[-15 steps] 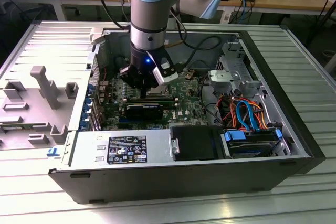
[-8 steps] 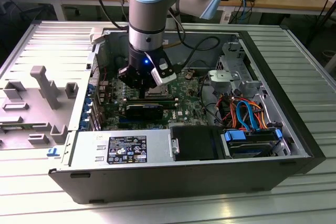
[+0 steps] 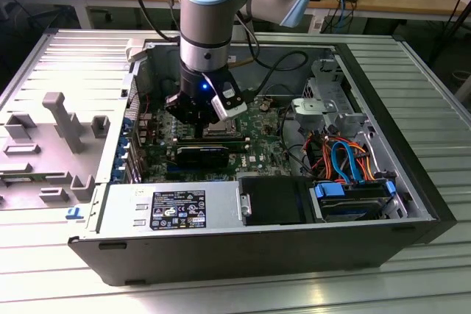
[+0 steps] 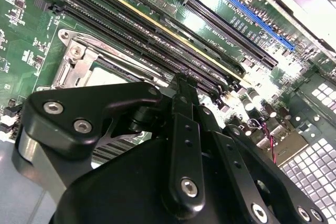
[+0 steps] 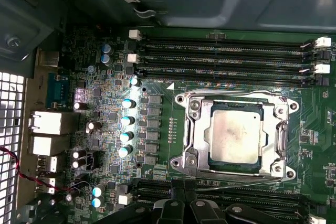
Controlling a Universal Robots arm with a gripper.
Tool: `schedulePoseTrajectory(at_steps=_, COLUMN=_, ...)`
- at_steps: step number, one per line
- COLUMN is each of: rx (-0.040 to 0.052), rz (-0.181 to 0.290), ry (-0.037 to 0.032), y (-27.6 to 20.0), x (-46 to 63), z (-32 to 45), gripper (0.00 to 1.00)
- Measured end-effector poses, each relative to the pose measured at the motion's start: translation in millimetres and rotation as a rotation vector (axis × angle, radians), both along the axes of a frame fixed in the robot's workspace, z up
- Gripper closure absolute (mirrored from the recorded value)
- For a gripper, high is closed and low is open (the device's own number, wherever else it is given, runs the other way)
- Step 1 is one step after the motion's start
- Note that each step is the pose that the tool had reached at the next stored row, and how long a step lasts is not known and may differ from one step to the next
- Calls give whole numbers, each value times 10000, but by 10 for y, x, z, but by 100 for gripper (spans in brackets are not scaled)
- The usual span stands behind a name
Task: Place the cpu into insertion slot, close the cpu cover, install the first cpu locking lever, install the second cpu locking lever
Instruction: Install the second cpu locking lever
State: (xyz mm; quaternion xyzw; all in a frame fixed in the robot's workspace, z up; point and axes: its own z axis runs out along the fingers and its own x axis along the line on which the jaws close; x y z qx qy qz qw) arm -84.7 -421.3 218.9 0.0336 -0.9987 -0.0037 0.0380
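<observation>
The cpu (image 5: 234, 135), a dull silver square, lies flat in the insertion slot (image 5: 237, 166), whose dark edge shows along one side of the chip. The cpu cover (image 5: 195, 129) is down, framing the chip through its window. A thin wire locking lever (image 5: 236, 183) runs along the cover's side nearest my fingers. My gripper (image 5: 187, 205) hangs just off that side with its black fingers (image 5: 173, 208) together and nothing visibly between them. In the second wrist view the gripper (image 4: 181, 85) hides most of the cover (image 4: 79, 69). In the exterior view the gripper (image 3: 200, 112) stands low over the green motherboard (image 3: 257, 134).
Long black memory slots (image 5: 226, 56) flank the socket on two sides. A row of capacitors (image 5: 127, 121) and rear ports (image 5: 50, 124) lie beside it. The open case (image 3: 412, 204) holds a power supply (image 3: 176, 207), a drive cage (image 3: 335, 101) and orange and blue cables (image 3: 346, 159).
</observation>
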Motion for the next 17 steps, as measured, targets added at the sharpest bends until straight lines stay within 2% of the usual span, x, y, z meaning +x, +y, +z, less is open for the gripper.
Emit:
schedulePoseTrajectory(at_steps=10, rx=2, rz=22, ry=0, y=0, x=-28, z=-3, gripper=89)
schedulePoseTrajectory(at_steps=17, rx=19, rz=221, ry=1, y=1, x=-32, z=-35, gripper=89)
